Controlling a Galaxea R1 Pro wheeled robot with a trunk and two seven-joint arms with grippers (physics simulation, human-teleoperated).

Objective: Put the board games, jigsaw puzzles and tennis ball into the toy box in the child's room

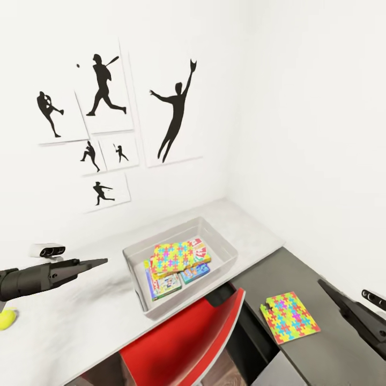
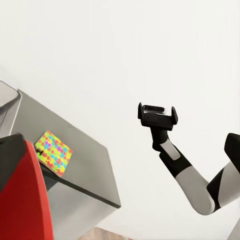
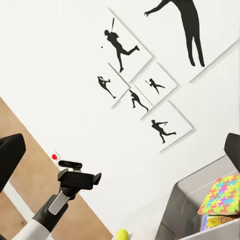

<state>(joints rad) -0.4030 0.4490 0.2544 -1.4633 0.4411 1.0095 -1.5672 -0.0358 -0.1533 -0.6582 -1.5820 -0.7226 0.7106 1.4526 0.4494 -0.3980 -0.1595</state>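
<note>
The translucent grey toy box (image 1: 225, 245) stands on the pale table (image 1: 80, 321). Inside it a jigsaw puzzle (image 1: 177, 254) lies on top of the board games: a Skip-Bo box (image 1: 200, 247), a blue one (image 1: 194, 273) and a green-blue one (image 1: 165, 284). A second jigsaw puzzle (image 1: 289, 316) lies on the lower dark grey section (image 1: 332, 359). The tennis ball (image 1: 6, 320) rests at the table's left end. My left gripper (image 1: 96, 262) hovers open and empty left of the box. Held low at the right, my right gripper (image 1: 335, 295) is open and empty near the second puzzle.
A red chair (image 1: 182, 343) is pushed in right in front of the box. A small white camera is mounted on my left wrist. Baseball silhouette prints (image 1: 107, 96) hang on the wall, which meets another wall in a corner behind the box.
</note>
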